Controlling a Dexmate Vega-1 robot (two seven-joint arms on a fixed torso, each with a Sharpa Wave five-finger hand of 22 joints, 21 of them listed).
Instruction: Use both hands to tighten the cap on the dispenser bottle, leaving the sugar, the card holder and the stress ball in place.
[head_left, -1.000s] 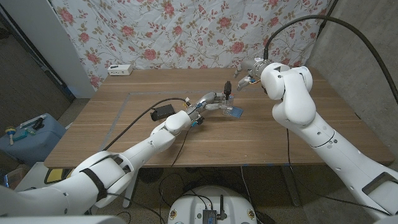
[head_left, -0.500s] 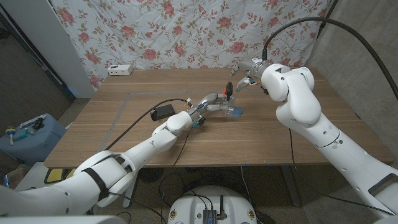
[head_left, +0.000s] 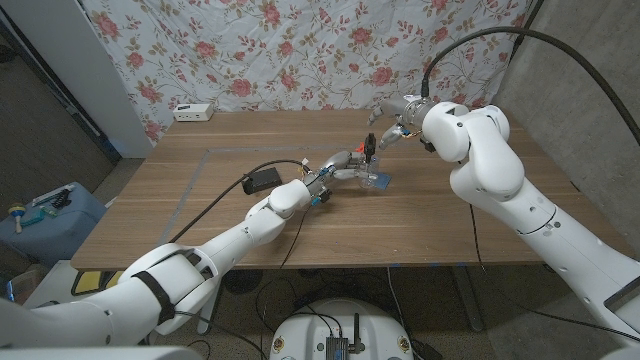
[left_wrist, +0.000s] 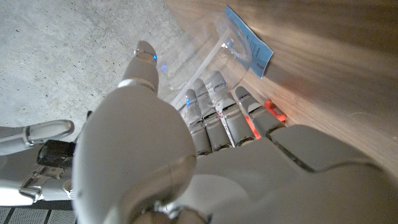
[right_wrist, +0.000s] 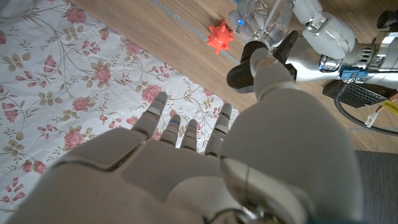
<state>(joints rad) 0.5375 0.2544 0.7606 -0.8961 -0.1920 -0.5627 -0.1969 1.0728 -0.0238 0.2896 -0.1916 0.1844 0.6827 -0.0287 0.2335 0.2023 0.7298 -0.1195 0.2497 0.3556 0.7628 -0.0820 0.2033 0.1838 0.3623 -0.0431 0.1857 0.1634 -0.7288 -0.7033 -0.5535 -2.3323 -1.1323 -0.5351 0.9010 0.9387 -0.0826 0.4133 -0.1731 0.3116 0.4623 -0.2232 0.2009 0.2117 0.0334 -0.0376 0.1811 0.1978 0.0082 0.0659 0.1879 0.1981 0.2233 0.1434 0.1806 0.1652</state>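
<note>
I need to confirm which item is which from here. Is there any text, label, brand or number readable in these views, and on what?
No text can be read in any view.
Blue label on the clear dispenser bottle: print too blurred to read.
White box at the table's far edge: markings too small to read.
Red spiky stress ball: no lettering seen.

My head camera looks down over the whole table (head_left: 200, 200). Both wrist cameras sit close behind their own hands. All three views share the clear bottle (head_left: 372, 172) (left_wrist: 199, 59) (right_wrist: 261, 15) at mid-table.
</note>
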